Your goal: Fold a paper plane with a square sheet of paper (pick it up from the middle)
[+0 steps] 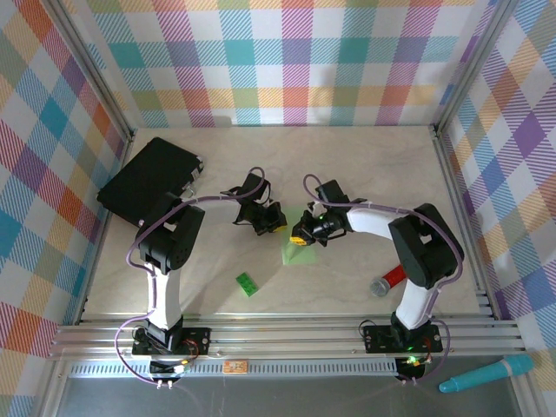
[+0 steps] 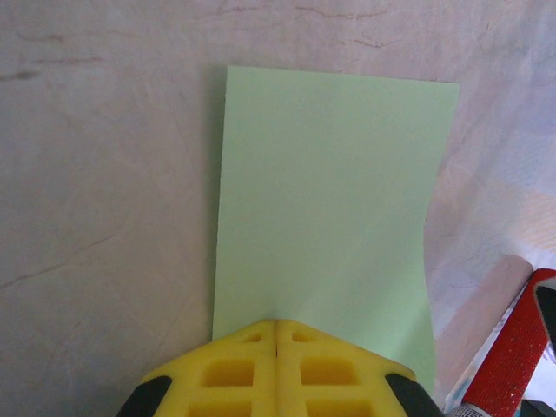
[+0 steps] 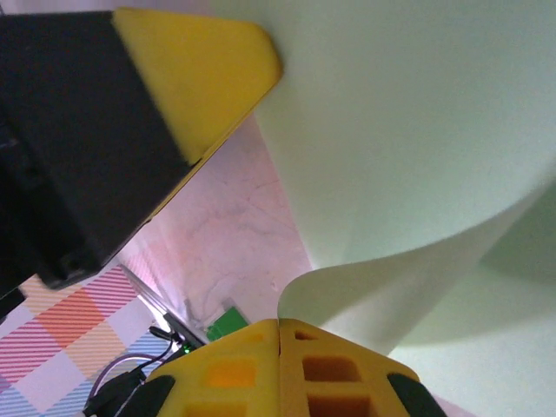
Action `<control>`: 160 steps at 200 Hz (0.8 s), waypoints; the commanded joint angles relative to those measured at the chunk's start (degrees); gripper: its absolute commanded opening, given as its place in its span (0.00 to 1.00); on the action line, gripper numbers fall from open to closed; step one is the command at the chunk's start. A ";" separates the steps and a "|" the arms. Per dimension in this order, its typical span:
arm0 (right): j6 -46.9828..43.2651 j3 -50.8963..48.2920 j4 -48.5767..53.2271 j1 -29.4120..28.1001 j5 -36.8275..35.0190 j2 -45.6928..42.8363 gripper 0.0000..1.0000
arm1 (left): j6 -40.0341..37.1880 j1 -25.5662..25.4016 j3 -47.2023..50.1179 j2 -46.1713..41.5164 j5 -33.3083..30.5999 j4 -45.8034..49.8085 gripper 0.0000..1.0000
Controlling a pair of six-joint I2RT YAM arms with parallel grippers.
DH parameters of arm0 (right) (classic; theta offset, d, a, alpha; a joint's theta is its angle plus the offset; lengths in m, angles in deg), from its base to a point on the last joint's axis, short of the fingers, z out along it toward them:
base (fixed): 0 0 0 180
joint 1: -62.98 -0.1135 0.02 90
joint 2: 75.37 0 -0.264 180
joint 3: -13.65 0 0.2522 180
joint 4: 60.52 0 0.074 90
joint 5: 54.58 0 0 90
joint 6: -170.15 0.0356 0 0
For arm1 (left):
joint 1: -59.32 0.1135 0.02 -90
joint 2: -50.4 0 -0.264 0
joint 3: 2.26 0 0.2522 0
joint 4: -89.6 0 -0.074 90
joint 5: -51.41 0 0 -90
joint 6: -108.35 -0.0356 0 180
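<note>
The square sheet of paper (image 1: 294, 253) is pale green and lies under both grippers on the table's middle. In the left wrist view the sheet (image 2: 326, 200) shows as a tall rectangle, and my left gripper (image 2: 276, 323) is shut on its near edge with the yellow jaws pressed together. In the right wrist view the sheet (image 3: 417, 130) bends into a curl, and my right gripper (image 3: 278, 321) is shut on its curled corner. In the top view my left gripper (image 1: 274, 222) and right gripper (image 1: 302, 234) sit close together. The left arm's yellow finger (image 3: 204, 65) is seen pressed on the paper's left edge.
A small bright-green brick (image 1: 248, 284) lies on the table below the grippers. A black case (image 1: 148, 178) sits at the back left. A red-handled tool (image 1: 391, 280) lies by the right arm. A teal pen (image 1: 486, 373) rests outside the front rail.
</note>
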 commanded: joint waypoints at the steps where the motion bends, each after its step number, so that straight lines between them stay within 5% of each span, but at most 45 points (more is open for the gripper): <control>1: 0.95 0.92 -1.64 -0.39 -1.70 1.46 0.06 | 0.21 -0.24 0.53 2.17 0.02 1.21 0.05; 160: 2.44 -2.13 -8.20 -0.39 -3.75 4.78 0.07 | 1.52 -0.39 0.72 2.03 -0.28 1.16 0.06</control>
